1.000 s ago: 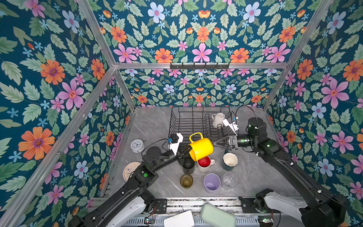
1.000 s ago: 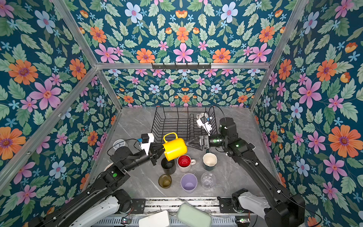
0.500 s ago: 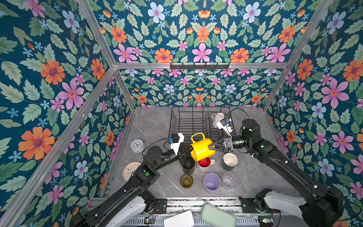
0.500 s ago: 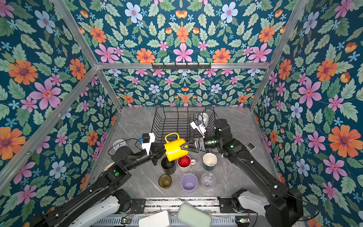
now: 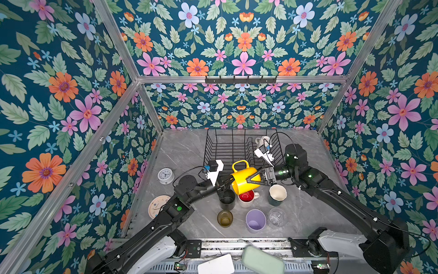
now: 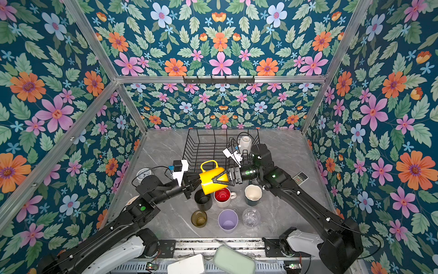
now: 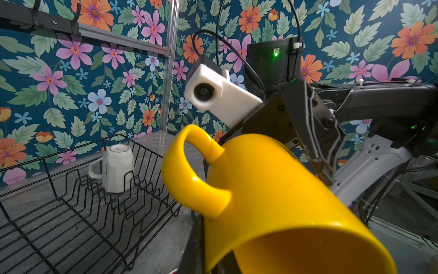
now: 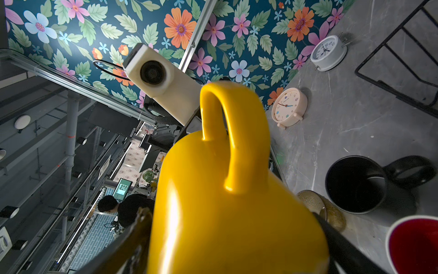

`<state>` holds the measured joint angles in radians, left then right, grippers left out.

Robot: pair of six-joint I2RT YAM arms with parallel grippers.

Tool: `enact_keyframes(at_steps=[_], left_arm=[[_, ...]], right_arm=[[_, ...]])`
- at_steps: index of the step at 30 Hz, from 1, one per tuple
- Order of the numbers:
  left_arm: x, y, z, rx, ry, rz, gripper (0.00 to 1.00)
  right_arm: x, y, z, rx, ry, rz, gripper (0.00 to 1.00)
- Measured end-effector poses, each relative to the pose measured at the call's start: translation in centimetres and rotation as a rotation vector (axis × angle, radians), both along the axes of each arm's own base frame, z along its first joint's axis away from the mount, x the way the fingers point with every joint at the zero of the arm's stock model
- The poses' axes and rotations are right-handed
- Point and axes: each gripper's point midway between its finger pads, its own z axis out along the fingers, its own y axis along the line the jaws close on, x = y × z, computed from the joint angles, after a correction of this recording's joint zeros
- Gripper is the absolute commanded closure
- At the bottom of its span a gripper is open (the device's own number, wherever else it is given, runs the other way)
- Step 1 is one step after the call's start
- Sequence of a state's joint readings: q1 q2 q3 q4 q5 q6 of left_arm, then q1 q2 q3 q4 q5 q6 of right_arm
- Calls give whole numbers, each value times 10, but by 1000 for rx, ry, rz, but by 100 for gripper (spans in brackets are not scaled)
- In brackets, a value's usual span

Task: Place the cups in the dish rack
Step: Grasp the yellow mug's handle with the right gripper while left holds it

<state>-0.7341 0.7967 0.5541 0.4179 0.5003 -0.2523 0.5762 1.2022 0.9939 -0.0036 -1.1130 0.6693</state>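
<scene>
A yellow mug (image 5: 244, 180) (image 6: 211, 181) hangs tilted in the air just in front of the dish rack (image 5: 207, 151) (image 6: 189, 147). My left gripper (image 5: 229, 183) is shut on its rim. My right gripper (image 5: 251, 180) is open, and its fingers (image 8: 139, 227) straddle the mug's body from the base end. A white mug (image 5: 262, 141) (image 7: 116, 170) stands upside down in the rack's far right corner. On the table stand a black mug (image 5: 227, 199), a red-inside mug (image 5: 246, 198), a teal mug (image 5: 277, 194), an olive glass (image 5: 224, 218), a lilac tumbler (image 5: 255, 220) and a clear glass (image 5: 276, 217).
Two round clocks (image 5: 165, 176) (image 5: 156, 206) sit by the left wall. A small remote (image 6: 299, 178) lies by the right arm. Floral walls close in the left, back and right sides. A white pad and a green pad (image 5: 262, 261) lie on the front rail.
My right gripper has moved left from beside the rack onto the yellow mug and now straddles it. The left gripper has kept the mug nearly still.
</scene>
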Motion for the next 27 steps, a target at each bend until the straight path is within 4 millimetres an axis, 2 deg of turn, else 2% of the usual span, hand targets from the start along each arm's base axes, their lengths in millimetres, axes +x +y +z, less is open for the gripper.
enact_keyframes(at_steps=[9, 17, 24, 27], left_arm=[[0, -1, -1, -8, 2, -6, 100], [0, -4, -1, -15, 1, -22, 100], [0, -5, -1, -17, -2, -27, 100], [0, -5, -1, -17, -1, -27, 100]], right_arm=[[-3, 11, -1, 4, 7, 30, 3], [-5, 14, 0, 14, 10, 49, 12], [-8, 15, 3, 31, 0, 74, 37], [-7, 16, 3, 33, -2, 76, 54]])
